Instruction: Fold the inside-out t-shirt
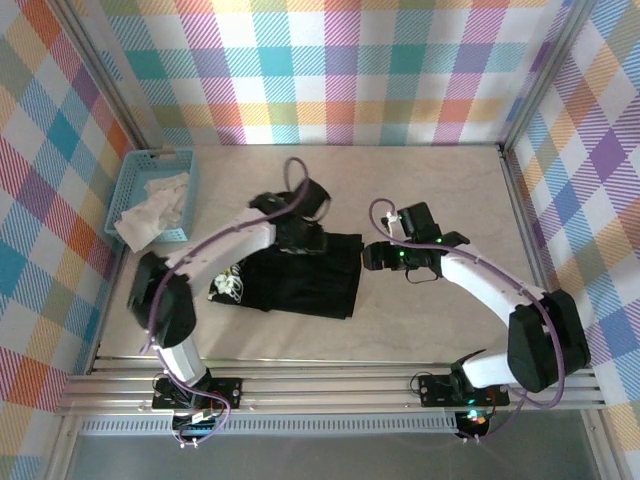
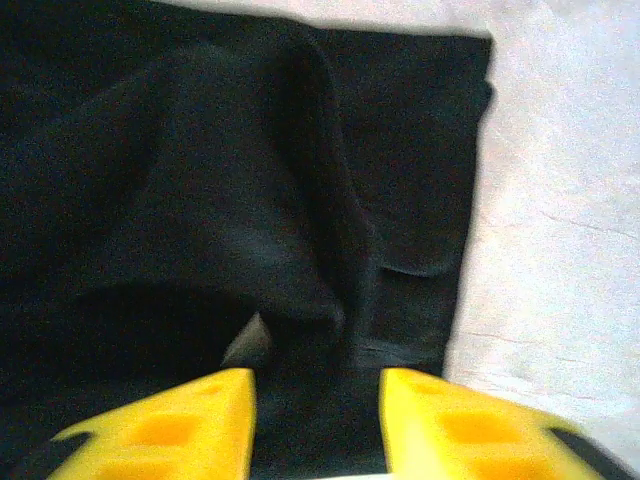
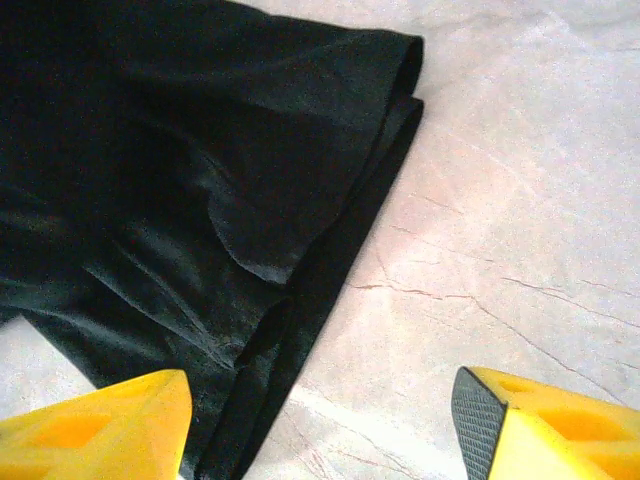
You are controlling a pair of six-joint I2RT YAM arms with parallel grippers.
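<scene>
The black t-shirt (image 1: 300, 280) lies roughly folded mid-worktop (image 1: 440, 190), the left hand (image 2: 318, 385) opening as it moves fast, empty, above its 12 o'clock edge, the right hand (image 3: 320, 400) spread wide at its 3 o'clock.

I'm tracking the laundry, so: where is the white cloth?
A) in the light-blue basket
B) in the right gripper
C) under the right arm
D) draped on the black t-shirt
A: the white cloth lies bunched in the light-blue basket at the left rear, apart from the t-shirt.
</scene>
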